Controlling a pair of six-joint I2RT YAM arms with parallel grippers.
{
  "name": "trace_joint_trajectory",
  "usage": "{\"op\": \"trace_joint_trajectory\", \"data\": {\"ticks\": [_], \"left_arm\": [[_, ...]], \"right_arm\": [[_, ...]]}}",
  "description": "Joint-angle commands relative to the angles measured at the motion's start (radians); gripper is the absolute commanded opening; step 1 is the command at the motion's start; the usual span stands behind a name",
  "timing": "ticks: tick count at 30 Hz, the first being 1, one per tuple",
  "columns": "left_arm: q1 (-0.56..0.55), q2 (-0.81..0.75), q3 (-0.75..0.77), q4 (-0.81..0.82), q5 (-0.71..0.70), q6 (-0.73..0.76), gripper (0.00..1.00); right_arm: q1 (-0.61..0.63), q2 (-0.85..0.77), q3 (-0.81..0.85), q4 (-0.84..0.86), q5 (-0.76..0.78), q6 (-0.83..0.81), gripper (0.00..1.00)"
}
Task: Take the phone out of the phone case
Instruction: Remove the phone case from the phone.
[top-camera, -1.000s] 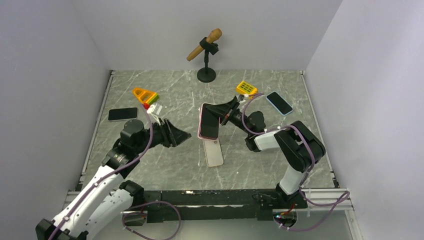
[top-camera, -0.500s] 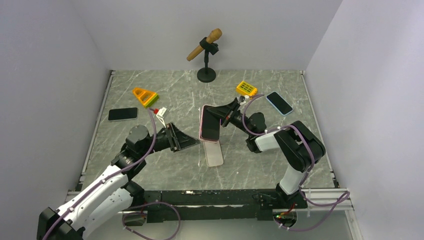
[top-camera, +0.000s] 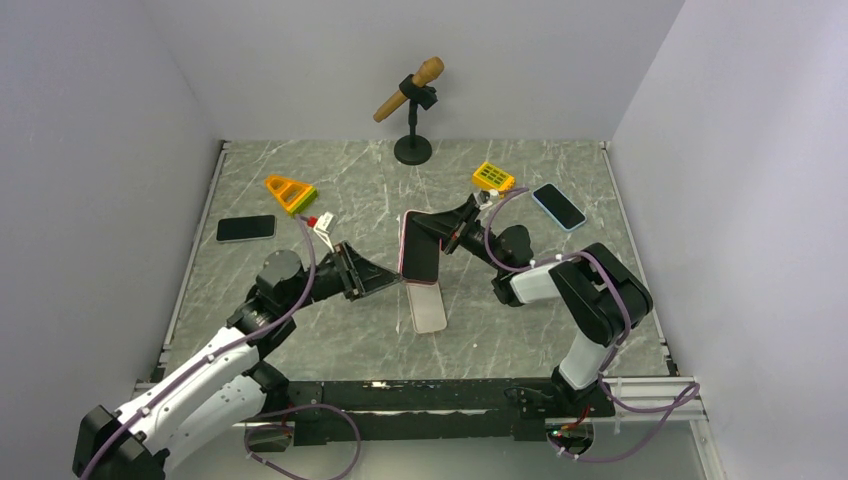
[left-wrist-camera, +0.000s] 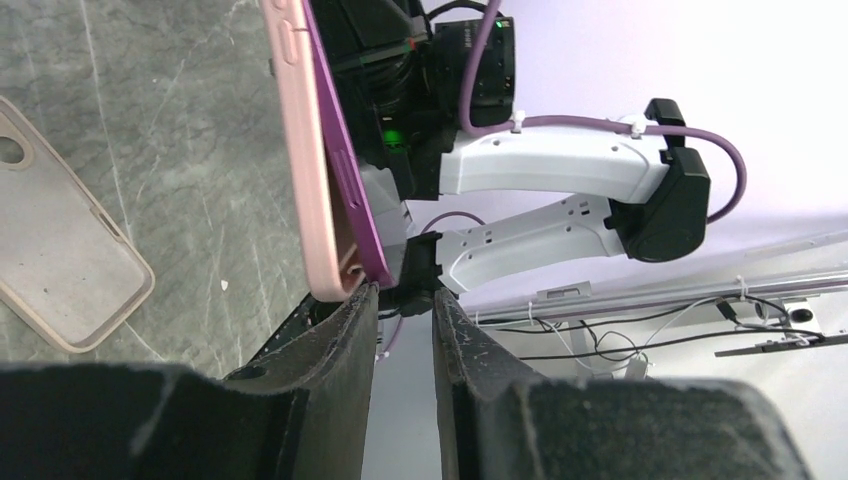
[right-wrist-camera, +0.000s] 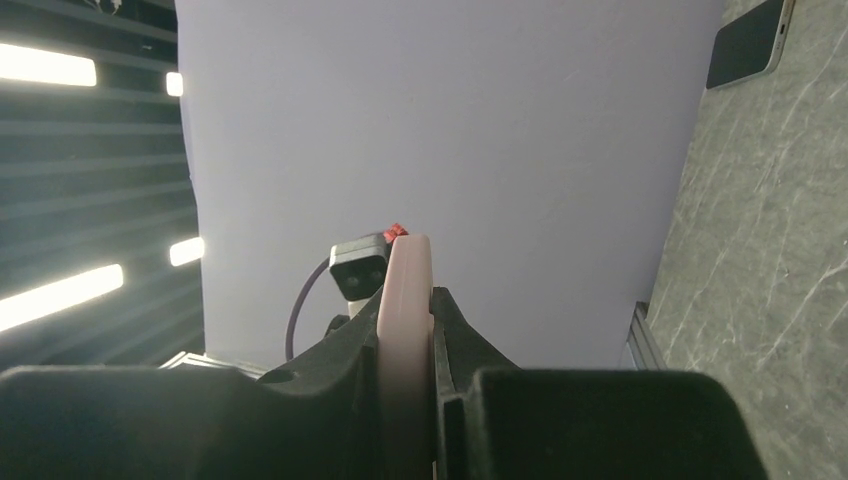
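A grey marbled table (top-camera: 330, 335) sits boxed in by pale walls, and your two arms meet over its middle. Your right gripper (top-camera: 443, 232) is clamped on the phone (top-camera: 419, 255), which sits partly out of its pink case (left-wrist-camera: 300, 150) and is held up off the table, tilted, with the dark screen facing the overhead camera. In the right wrist view the pink edge is pinched tight between both fingers (right-wrist-camera: 350, 375). Your left gripper (left-wrist-camera: 405, 300) comes in from the left with its fingers narrow, a slim gap showing between them and nothing inside it. One fingertip is right at the bottom corner of the pink case, though you cannot tell whether it touches. A spare beige case (top-camera: 428, 308) lies flat on the table just on the near side of the held phone. Farther off lie a black phone (top-camera: 245, 228) at the left, a blue-edged phone (top-camera: 558, 205) at the right, an orange toy (top-camera: 291, 191), a yellow toy (top-camera: 493, 177) and a microphone stand (top-camera: 412, 148) at the back.
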Motion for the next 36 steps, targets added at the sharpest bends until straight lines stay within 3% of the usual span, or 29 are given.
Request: {"op": "trace_joint_trajectory", "data": {"ticks": [1,10,15,17,21,22,26,28,30,33,36], "left_arm": [[-0.003,0.031,-0.001,0.077,-0.01,-0.019,0.31],[-0.003,0.09,-0.003,0.132,-0.008,-0.037,0.33],[-0.004,0.184,0.064,0.161,0.042,-0.025,0.32],[-0.001,0.222,0.082,0.172,0.052,-0.026,0.27],[0.012,0.308,0.099,0.286,0.123,-0.067,0.06],[0.015,0.327,0.09,0.333,0.134,-0.093,0.03],[0.029,0.327,0.048,0.467,0.095,-0.199,0.0],[0.038,0.317,0.041,0.482,0.07,-0.225,0.0],[0.049,0.311,0.046,0.482,0.063,-0.236,0.0],[0.078,0.3,0.051,0.486,0.072,-0.268,0.0],[0.109,0.271,0.025,0.53,0.045,-0.337,0.0]], "right_arm": [[0.011,-0.051,0.027,0.207,0.011,0.001,0.0],[0.045,-0.042,0.052,0.163,-0.008,-0.037,0.0],[0.07,-0.047,0.099,0.073,-0.12,-0.123,0.0],[0.075,-0.055,0.135,0.004,-0.199,-0.177,0.0],[0.085,-0.112,0.18,-0.217,-0.31,-0.325,0.0],[0.085,-0.138,0.169,-0.264,-0.311,-0.361,0.06],[0.059,-0.233,0.099,-0.363,-0.296,-0.452,0.49],[0.029,-0.265,0.054,-0.317,-0.298,-0.443,0.67],[-0.015,-0.272,-0.019,-0.125,-0.294,-0.371,0.81],[-0.084,-0.22,-0.134,0.252,-0.239,-0.201,0.91],[-0.084,-0.197,-0.175,0.268,-0.191,-0.197,0.85]]}}
